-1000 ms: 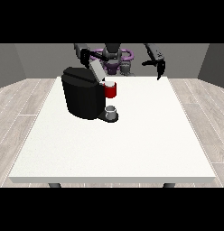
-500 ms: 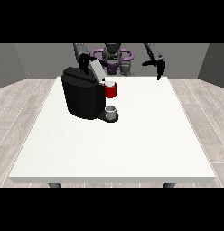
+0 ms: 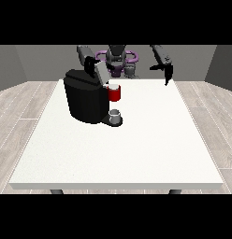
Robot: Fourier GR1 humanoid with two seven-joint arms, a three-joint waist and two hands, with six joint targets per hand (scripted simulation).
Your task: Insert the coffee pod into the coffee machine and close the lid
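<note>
The black coffee machine stands on the white surface, its grey lid raised — the hand at the view's left touches it, finger state unclear. The hand at the view's right hangs apart, fingers relaxed. The pod's white top is discernible in the red holder.
</note>
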